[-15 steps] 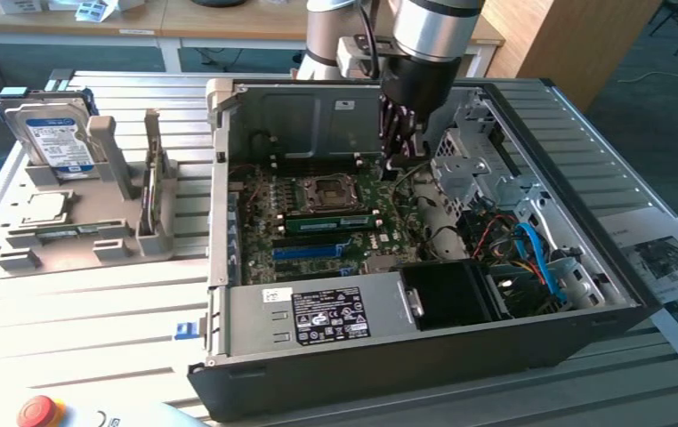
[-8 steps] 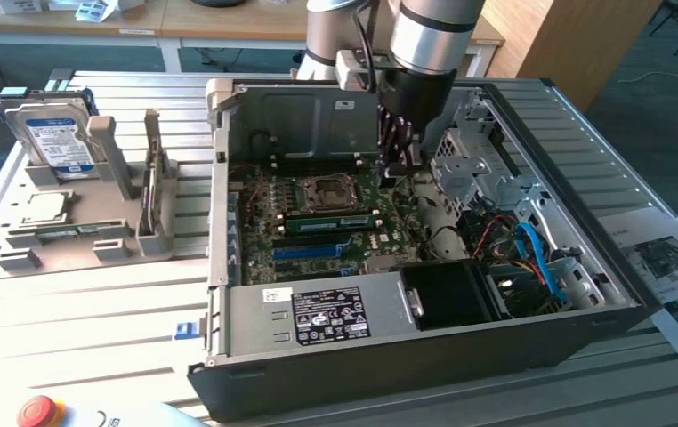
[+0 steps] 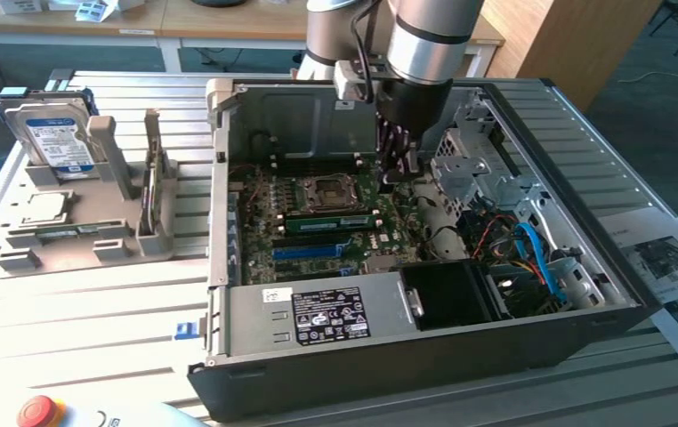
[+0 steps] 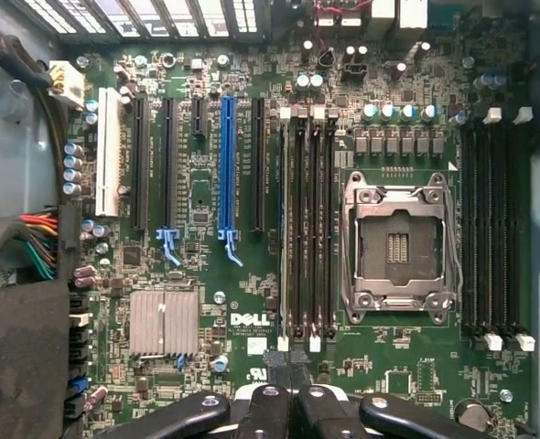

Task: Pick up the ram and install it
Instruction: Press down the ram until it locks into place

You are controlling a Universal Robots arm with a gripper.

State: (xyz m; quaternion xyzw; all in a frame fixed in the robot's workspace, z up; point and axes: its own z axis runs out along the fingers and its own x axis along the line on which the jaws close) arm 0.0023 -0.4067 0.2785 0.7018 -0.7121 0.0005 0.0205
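- Ram (image 3: 329,222) — a thin green stick — stands along a slot on the motherboard (image 3: 270,233), just beside the CPU socket (image 3: 318,191); whether it is pressed fully home I cannot tell.
- Gripper (image 3: 396,173) hangs inside the case (image 3: 434,356), above the board and near one end of the ram, not touching it. Its fingers are pressed together and pinch nothing.
- In the wrist view the closed gripper (image 4: 294,402) lines up with the bank of four dark slots (image 4: 311,229) next to the socket (image 4: 400,242).
- Farther across the board (image 4: 206,274) are a long blue slot (image 4: 226,165), black slots on both sides of it, and a ribbed silver heatsink (image 4: 163,322).
- A power supply (image 3: 315,316) with a label sits along the case's near wall.
- Outside the case, toward the exterior view's left, a grey holder (image 3: 114,222) stands on the slatted table (image 3: 78,311) — a hard drive (image 3: 54,133) is upright in it.
- A red button (image 3: 40,411) sits at the table's near edge; papers (image 3: 672,258) lie on the exterior view's right.
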